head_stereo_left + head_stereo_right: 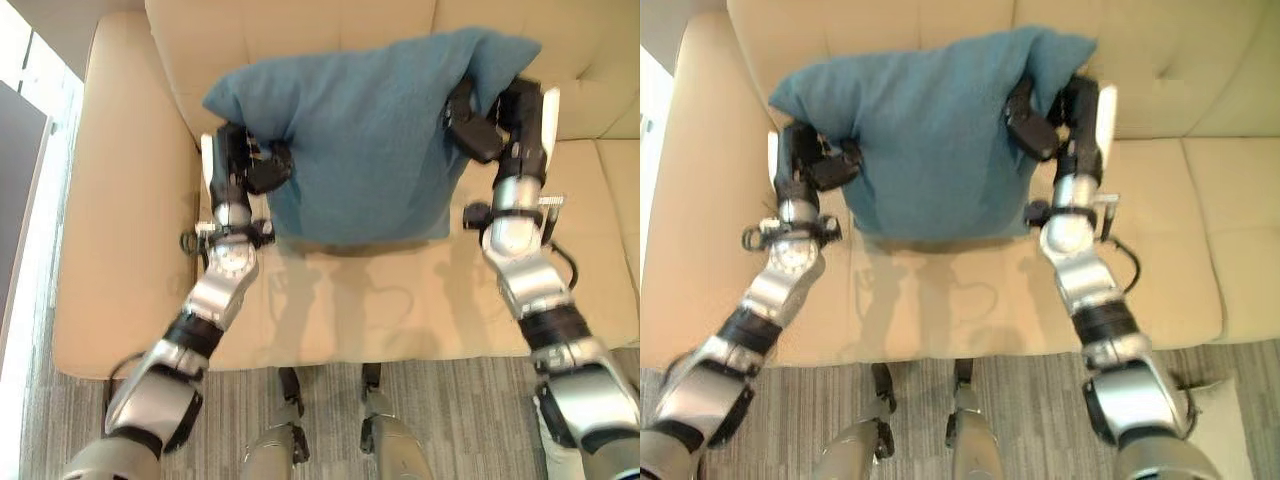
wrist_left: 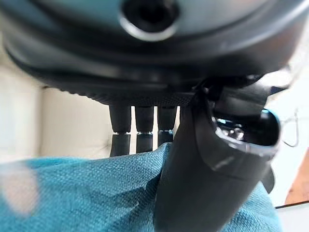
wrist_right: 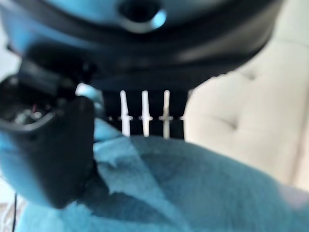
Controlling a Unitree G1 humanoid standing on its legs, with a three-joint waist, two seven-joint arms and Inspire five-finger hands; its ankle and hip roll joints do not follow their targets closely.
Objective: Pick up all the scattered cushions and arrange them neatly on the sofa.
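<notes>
Both hands pinch one plump teal cushion [image 1: 370, 150] over the sofa [image 1: 130, 250].

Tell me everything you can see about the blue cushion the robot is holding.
The cushion is teal blue, roughly square, soft and plump, with a woven, slightly fuzzy cloth cover. It is held up in front of the backrest of the cream sofa, above the seat, its top corners drooping outward. The left hand pinches one side edge and the right hand pinches the other, thumbs on the near face and fingers behind, bunching the fabric. Its lower edge hangs just above the seat, casting a shadow there.
</notes>
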